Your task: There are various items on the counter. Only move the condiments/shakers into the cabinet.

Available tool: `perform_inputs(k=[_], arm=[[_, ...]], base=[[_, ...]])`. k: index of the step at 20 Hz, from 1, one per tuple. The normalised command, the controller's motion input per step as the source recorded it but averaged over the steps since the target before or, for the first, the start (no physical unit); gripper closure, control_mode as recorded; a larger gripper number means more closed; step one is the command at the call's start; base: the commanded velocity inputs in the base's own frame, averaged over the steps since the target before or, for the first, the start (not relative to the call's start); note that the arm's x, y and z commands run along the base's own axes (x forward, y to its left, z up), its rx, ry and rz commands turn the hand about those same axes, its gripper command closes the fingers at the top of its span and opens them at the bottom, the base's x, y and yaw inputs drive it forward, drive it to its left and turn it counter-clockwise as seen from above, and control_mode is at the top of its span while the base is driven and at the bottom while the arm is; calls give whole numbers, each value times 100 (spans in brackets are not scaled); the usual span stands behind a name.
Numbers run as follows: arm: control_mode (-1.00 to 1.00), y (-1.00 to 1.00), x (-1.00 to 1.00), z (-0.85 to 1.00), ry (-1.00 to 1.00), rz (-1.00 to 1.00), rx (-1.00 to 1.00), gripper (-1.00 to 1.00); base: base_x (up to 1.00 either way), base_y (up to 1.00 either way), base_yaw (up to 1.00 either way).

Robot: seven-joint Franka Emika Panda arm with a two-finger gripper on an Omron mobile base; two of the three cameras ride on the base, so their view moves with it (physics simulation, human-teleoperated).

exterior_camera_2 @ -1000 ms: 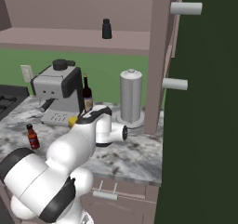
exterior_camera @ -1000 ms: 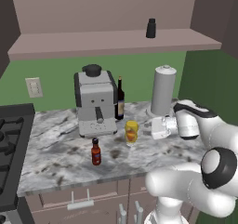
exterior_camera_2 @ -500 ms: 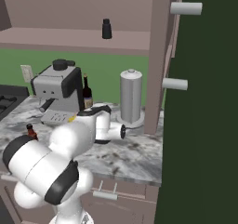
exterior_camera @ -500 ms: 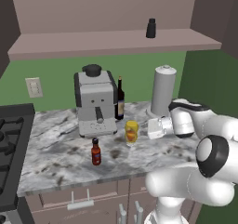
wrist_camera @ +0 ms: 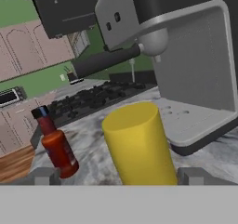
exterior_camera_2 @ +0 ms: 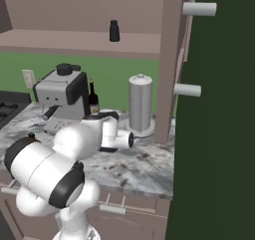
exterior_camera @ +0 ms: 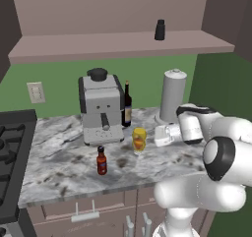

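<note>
One cabinet, wall-mounted, open-fronted, with a single shelf board. One counter of marbled stone below it. One stove top at the left end of the counter.

Items on the counter, five counted: one coffee machine at centre rear; one pale canister to its right, at the rear; one dark wine bottle standing just beside the machine's right side; one yellow bottle in front of the wine bottle; one red sauce bottle nearer the front edge, left of the yellow one.

One black shaker stands upright on the cabinet shelf, toward its right; it is the cabinet's sole visible content.

One gripper, lying level just right of the yellow bottle. In the hand view the fingertips sit either side of the yellow bottle, spread wide apart and not closed on it; contact cannot be confirmed.

Change against the earlier frames: the arm has extended leftward, bringing the gripper from a short way off to close beside the yellow bottle. All bottles, the machine, the canister and the shaker are unmoved.

In the hand view the red sauce bottle stands left of the yellow bottle, the coffee machine behind.
</note>
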Motion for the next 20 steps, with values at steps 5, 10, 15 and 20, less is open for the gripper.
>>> perform_inputs(k=[5,10,15,20], arm=[[-100,11,9,-4,1,0,0,-100],[-100,2,1,-2,0,0,0,-100],[-100,11,5,-4,2,0,0,-100],[-100,14,7,-2,3,0,0,-100]], base=[[0,0,0],[0,0,0],[0,0,0],[0,0,0]])
